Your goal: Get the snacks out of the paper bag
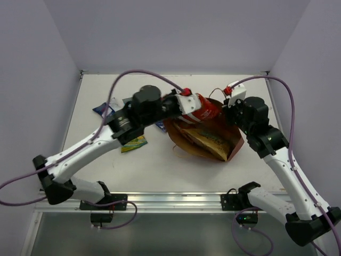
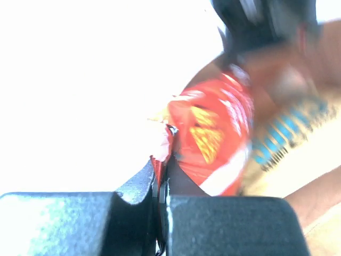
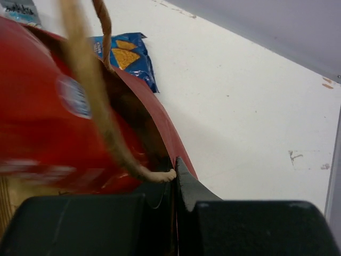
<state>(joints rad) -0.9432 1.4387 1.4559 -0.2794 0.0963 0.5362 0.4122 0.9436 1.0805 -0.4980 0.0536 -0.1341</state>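
Observation:
The brick-red paper bag stands upright at the table's middle right, mouth facing up. My left gripper is shut on the crimped edge of a red chip bag at the bag's mouth; in the left wrist view the gripper pinches that red packet. A tan-teal bag lies inside the paper bag, also seen as. My right gripper is shut on the paper bag's rim beside a loop handle; the gripper shows closed jaws.
A blue chip bag lies on the table beside the paper bag. A blue-white packet and a yellow-green packet lie left of centre, partly under my left arm. Purple cables loop over both arms.

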